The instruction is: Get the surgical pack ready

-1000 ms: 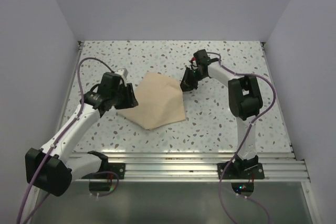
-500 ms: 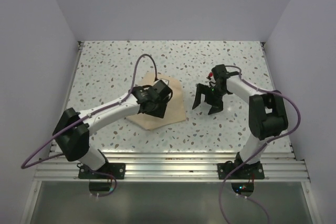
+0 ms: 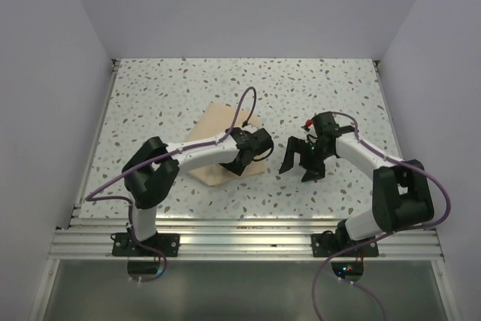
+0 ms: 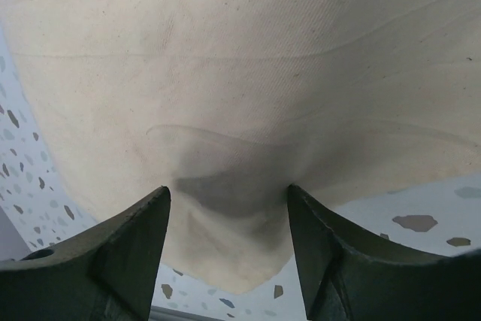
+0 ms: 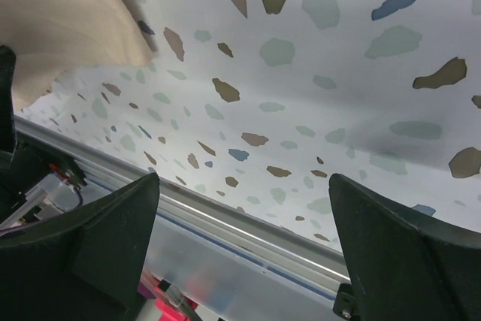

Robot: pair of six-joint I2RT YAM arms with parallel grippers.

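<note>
The surgical pack (image 3: pixel 213 127) is a folded beige cloth bundle lying left of the table's centre; no tray, instruments or gauze show. My left arm reaches across the pack, and the left gripper (image 3: pixel 259 145) sits over its right edge. In the left wrist view the cloth (image 4: pixel 240 73) fills the frame, and the left gripper (image 4: pixel 227 188) is open, its jaws straddling a puckered corner. My right gripper (image 3: pixel 299 165) hangs wide open just right of the pack, holding nothing. The right wrist view has the right gripper (image 5: pixel 244 178) over bare speckled table, with the cloth's edge (image 5: pixel 60 20) at upper left.
The speckled tabletop (image 3: pixel 338 95) is walled on the left, back and right. A ribbed metal rail (image 3: pixel 240 231) runs along the near edge and also appears as the rail (image 5: pixel 248 223) in the right wrist view. The left arm's purple cable (image 3: pixel 244 103) loops above the pack.
The left arm swung right across the cloth, from its left edge to its right edge. The right gripper let go of the cloth's right corner, opened wide and moved nearer. The cloth looks unchanged.
</note>
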